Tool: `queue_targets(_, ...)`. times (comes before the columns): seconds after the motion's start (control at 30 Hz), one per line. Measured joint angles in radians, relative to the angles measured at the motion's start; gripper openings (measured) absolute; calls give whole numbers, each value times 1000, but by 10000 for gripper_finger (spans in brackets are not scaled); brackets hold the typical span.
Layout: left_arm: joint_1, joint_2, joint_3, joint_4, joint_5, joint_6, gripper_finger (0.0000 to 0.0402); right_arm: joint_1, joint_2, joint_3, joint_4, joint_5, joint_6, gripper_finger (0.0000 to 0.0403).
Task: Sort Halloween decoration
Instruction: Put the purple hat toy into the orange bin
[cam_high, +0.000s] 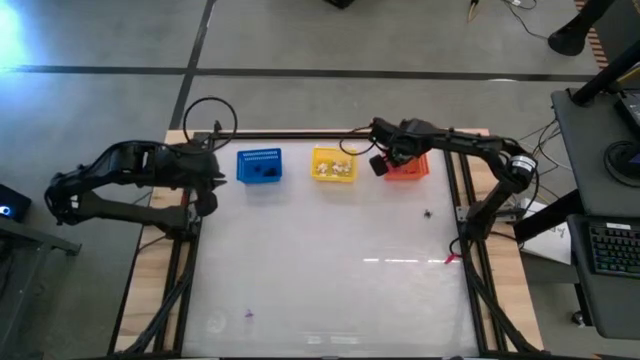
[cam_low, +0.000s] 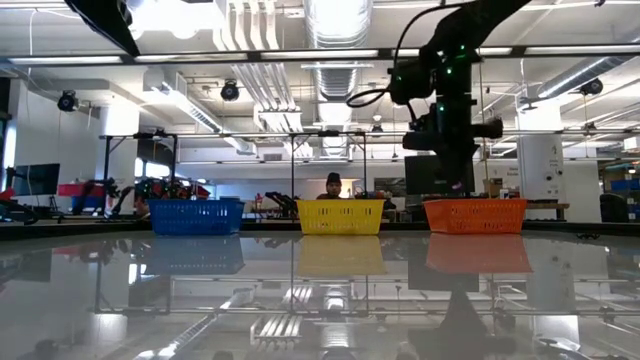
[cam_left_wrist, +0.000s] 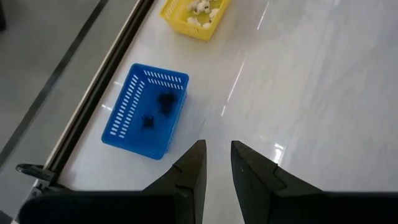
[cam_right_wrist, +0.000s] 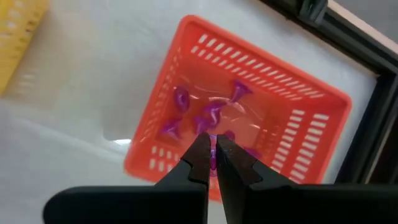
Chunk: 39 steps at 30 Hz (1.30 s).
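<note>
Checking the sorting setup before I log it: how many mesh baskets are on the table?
3, in a row along the table's far edge: blue basket nearest the left arm, yellow basket in the middle, orange-red basket under the right gripper.

No readable text, label, brand, number or sign anywhere. Nothing printed on the blue basket (cam_high: 259, 166), the yellow basket (cam_high: 333, 165) or the orange-red basket (cam_high: 407, 167). Nothing legible on the bench (cam_high: 320, 270), nor on either arm. Room beyond the far edge too distant for any lettering on its equipment. Keyboard (cam_high: 613, 248) at the right edge visible, its key legends too small to make out.
</note>
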Motion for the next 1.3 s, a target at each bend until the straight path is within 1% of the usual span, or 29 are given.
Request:
queue_targets(0.27,0,47,0,0,0,-43,57,-69,3,-27,74,-52,-117,9)
queue_targets(0.33,0,57,0,0,-1,-43,57,-83,3,-42,102,-63,-128,9)
queue_targets(0.5,0,74,0,0,-8,-63,57,-107,3,-95,174,-130,-152,9)
queue_targets(0.73,0,77,0,0,-7,-70,57,-109,3,-129,201,-126,-146,13)
queue_targets(0.87,0,75,0,-10,6,-96,57,-108,3,-130,202,-126,-133,36)
queue_targets(1.07,0,81,0,-61,130,-191,57,-106,3,-126,198,-126,-142,88)
queue_targets(1.3,-1,103,0,-79,186,-213,57,-106,2,-67,174,-126,-140,124)
